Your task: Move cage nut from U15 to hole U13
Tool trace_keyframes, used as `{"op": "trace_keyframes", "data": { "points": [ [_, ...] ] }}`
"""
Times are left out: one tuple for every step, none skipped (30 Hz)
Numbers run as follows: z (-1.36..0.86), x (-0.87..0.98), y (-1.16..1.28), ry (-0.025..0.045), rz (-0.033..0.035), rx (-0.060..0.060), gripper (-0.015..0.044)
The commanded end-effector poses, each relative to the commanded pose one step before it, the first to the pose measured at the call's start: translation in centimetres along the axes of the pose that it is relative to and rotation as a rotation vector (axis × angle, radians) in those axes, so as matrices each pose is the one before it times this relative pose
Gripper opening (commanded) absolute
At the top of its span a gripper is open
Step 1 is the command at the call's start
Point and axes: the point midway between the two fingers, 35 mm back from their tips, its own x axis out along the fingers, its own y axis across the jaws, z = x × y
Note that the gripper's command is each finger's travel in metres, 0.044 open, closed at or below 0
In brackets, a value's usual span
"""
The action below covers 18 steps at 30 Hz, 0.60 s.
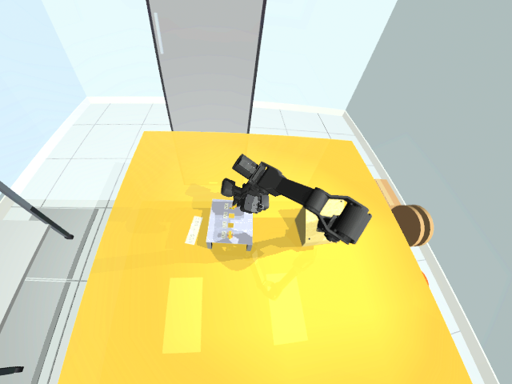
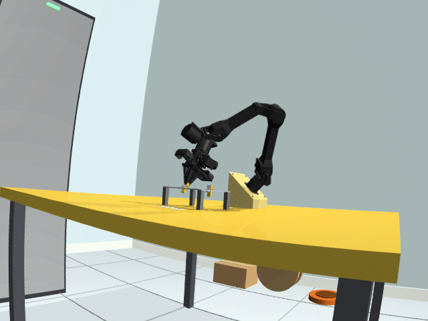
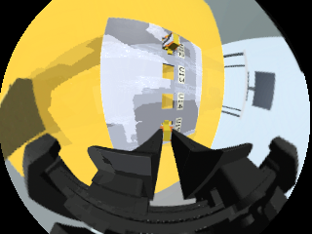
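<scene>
While the gripper (image 1: 234, 206) (image 2: 186, 184) (image 3: 167, 131) grips it, U15 holds a nut (image 2: 185, 188) (image 3: 167, 134).

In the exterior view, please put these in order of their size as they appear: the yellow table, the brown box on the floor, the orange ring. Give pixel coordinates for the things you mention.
Largest to smallest:
1. Yellow table (image 1: 231, 322) (image 2: 311, 228)
2. Brown box (image 2: 229, 275)
3. Orange ring (image 2: 313, 299)
</scene>
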Motion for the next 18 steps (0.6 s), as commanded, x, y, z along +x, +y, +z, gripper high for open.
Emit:
{"op": "trace_keyframes", "data": {
  "points": [
    [0.07, -0.048, -0.057, -0.00266, -0.00899, 0.0019, 0.0031],
    [0.0, 0.0, 0.006, 0.0, -0.00179, 0.0, 0.0031],
    [0.0, 0.0, 0.001, 0.0, -0.0003, 0.0, 0.0031],
    [0.0, 0.0, 0.002, 0.00001, -0.0006, 0.0, 0.0031],
    [0.0, 0.0, 0.003, 0.00001, -0.00094, 0.0, 0.0031],
    [0.0, 0.0, 0.004, 0.00001, -0.00116, 0.0, 0.0031],
    [0.0, 0.0, 0.005, 0.00001, -0.00139, 0.0, 0.0031],
    [0.0, 0.0, 0.005, 0.00001, -0.00165, 0.0, 0.0031],
    [0.0, -0.001, 0.006, 0.00001, -0.00187, 0.0, 0.0031],
    [0.0, 0.0, 0.001, 0.0, -0.00032, 0.0, 0.0031],
    [0.0, 0.0, 0.002, 0.00001, -0.00065, 0.0, 0.0031],
    [0.0, 0.0, 0.003, 0.00001, -0.00091, 0.0, 0.0031],
    [0.0, 0.0, 0.004, 0.00001, -0.00118, 0.0, 0.0031],
    [0.0, 0.0, 0.005, 0.00001, -0.00148, 0.0, 0.0031],
    [0.0, 0.0, 0.006, 0.00001, -0.0018, 0.0, 0.0031],
    [0.0, 0.0, 0.006, 0.00001, -0.002, 0.0, 0.0031],
    [0.0, 0.001, 0.0, 0.0, -0.00029, 0.0, 0.0031],
    [0.0, 0.0, 0.0, 0.0, -0.00037, 0.0, 0.0031]
  ]
}}
